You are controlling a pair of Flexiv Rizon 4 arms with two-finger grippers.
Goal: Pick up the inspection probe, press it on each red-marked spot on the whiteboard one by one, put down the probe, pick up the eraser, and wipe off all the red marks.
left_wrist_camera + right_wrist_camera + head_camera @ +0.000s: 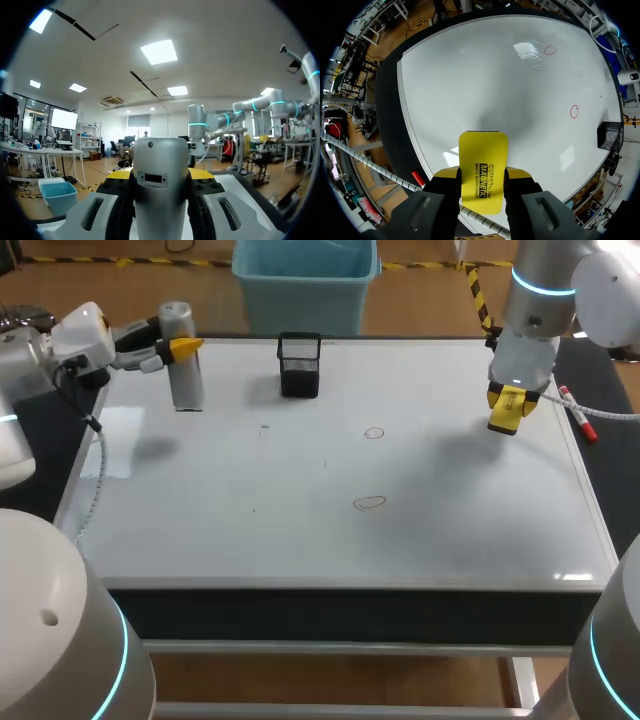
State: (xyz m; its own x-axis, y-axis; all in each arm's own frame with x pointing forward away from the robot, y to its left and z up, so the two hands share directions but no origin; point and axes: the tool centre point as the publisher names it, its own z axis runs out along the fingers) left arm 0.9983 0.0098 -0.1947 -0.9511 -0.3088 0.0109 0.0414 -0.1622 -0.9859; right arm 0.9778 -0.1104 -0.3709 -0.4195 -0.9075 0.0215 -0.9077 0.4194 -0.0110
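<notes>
Both grippers loaded over whiteboard.
Left gripper grasps the upright probe; right gripper clamps the eraser. Mesh basket stands at far edge; two red marks lie mid-board.

Glossy whiteboard — probe seemingly matt metal.

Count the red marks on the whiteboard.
2. One red circle near the middle of the whiteboard, in front of the black mesh holder; the second red circle nearer the front edge. None seem hidden.
</notes>
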